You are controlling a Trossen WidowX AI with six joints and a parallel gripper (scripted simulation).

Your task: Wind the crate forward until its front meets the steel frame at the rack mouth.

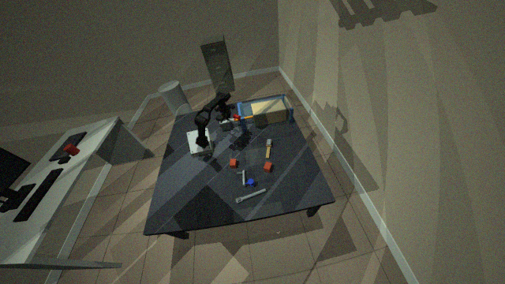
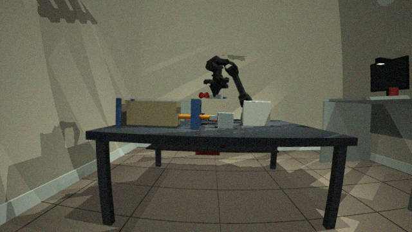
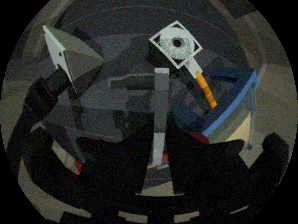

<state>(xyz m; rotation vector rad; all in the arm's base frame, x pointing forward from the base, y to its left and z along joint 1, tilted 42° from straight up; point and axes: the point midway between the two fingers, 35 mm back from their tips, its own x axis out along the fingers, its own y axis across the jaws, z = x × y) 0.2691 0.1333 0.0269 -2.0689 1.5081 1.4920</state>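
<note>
My gripper (image 1: 226, 117) (image 2: 215, 95) (image 3: 159, 123) is shut on the winch handle (image 1: 237, 117) (image 2: 203, 95) (image 3: 161, 100), a grey bar with a red knob. It holds the handle in the air above the grey winch (image 1: 226, 125) (image 2: 225, 120) (image 3: 177, 31), near it. The winch's round top hole shows uncovered in the wrist view. The handle's square key is not clear. An orange strap (image 1: 248, 117) (image 2: 185, 116) (image 3: 205, 91) runs from the winch to the tan crate (image 1: 270, 106) (image 2: 152, 113). The crate sits flat, its front short of the blue frame (image 2: 196, 114) (image 3: 230, 110).
The arm stands at a white block (image 1: 192, 143) (image 2: 256, 113) (image 3: 59, 57) beside the winch. Toward the opposite side of the bench lie a hammer (image 1: 268, 150), two red blocks (image 1: 233, 162) (image 1: 267, 166), an angled grey tool (image 1: 244, 177), a blue piece (image 1: 250, 182) and a wrench (image 1: 251, 196).
</note>
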